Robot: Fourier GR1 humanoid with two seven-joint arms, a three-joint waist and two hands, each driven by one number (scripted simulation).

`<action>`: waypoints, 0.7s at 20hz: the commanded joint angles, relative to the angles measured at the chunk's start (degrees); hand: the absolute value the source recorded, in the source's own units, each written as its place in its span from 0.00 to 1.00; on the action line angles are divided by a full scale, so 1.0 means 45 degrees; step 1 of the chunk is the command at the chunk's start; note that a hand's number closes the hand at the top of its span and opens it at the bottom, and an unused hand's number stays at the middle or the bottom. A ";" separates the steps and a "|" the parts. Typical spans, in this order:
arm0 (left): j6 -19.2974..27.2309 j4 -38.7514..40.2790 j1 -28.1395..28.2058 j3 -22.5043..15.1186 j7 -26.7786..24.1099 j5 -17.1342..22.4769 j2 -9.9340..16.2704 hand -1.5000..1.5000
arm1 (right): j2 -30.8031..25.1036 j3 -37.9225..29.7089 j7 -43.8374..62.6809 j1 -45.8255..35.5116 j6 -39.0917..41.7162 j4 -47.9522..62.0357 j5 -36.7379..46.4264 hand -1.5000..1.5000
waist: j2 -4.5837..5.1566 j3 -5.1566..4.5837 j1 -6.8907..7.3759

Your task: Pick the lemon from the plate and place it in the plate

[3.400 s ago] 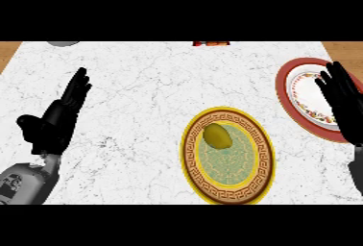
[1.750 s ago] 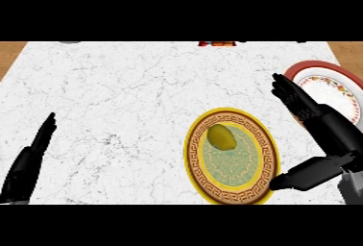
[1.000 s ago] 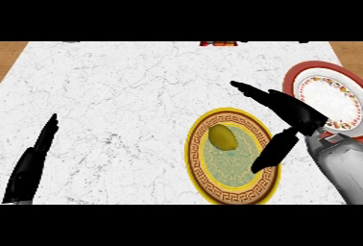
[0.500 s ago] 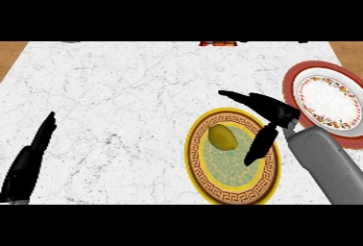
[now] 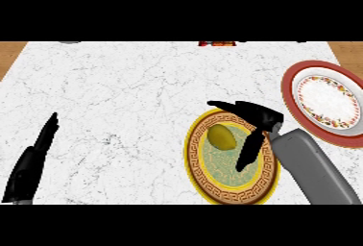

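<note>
A yellow-green lemon (image 5: 223,137) lies in the upper left part of a yellow plate (image 5: 205,180) with a green centre and a patterned rim. My right hand (image 5: 259,117) hangs over that plate's upper right side, open, with fingers stretched left above the lemon and the thumb pointing down past it. Lemon and hand are apart. A red-rimmed white plate (image 5: 322,96) with a floral band stands at the right edge. My left hand (image 5: 32,163) rests open at the lower left, edge-on.
The white marble counter (image 5: 127,91) spreads across the view, with wooden floor at the upper corners. A small red object (image 5: 216,43) and a grey thing (image 5: 68,42) peek in at the far edge.
My right hand has swung from over the red-rimmed plate leftward and down to the yellow plate, closing in on the lemon. The left hand dropped to the lower left and has stayed still.
</note>
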 commanded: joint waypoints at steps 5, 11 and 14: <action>-0.0133 -0.0143 -0.0624 0.0376 0.0891 -0.0863 -0.0729 0.50 | 0.0686 -0.0445 -0.1381 -0.0130 0.0168 0.1646 0.1784 0.00 | 0.0013 0.0002 0.0004; -0.1014 -0.0057 -0.0035 0.1173 -0.0125 -0.0882 -0.0765 0.50 | 0.1612 -0.0774 -0.1308 -0.0243 0.0147 0.1981 0.2692 0.00 | -0.0005 0.0000 0.0004; -0.1584 -0.0370 -0.0144 0.1774 0.0404 -0.0309 -0.0379 0.50 | 0.1401 -0.1335 -0.2595 -0.0317 0.0304 0.2560 0.2357 1.00 | -0.0001 0.0002 0.0024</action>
